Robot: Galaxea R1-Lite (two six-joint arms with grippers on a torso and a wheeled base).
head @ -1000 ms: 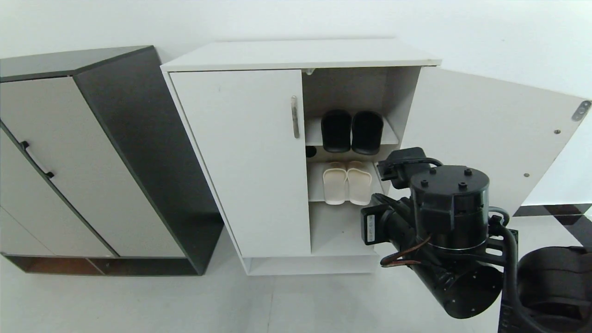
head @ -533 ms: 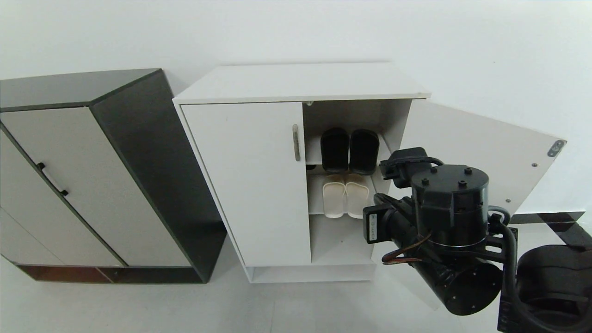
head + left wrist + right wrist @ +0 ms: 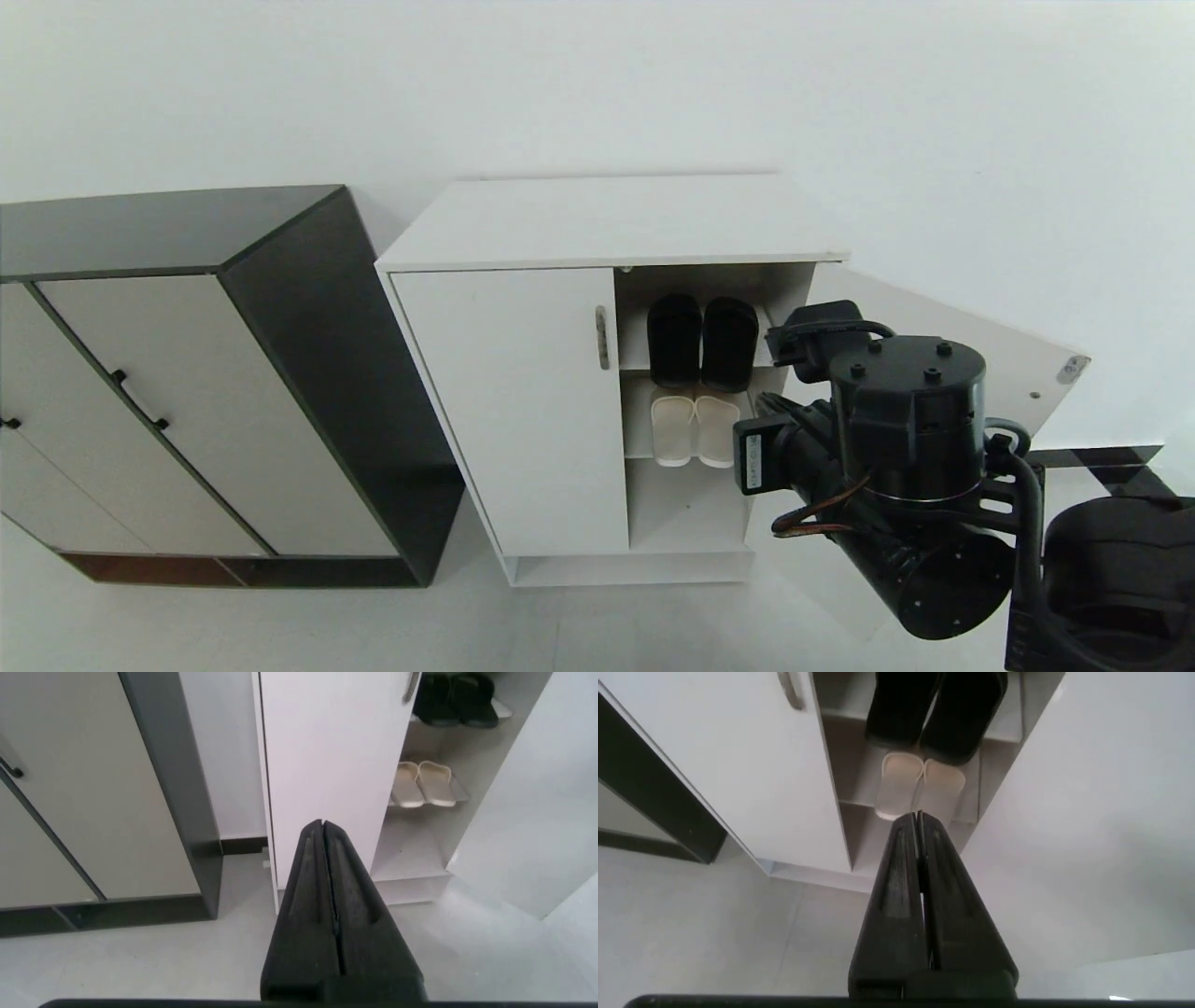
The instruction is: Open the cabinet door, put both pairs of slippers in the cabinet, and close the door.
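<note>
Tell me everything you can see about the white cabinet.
The white cabinet is a low box of smooth white board with a flat top, standing upright on the floor by the wall. Its left door is shut and carries a vertical metal handle; its right door is swung wide open. Inside, black slippers sit on the upper shelf and white slippers on the shelf below. A dark cabinet stands close beside it.
</note>
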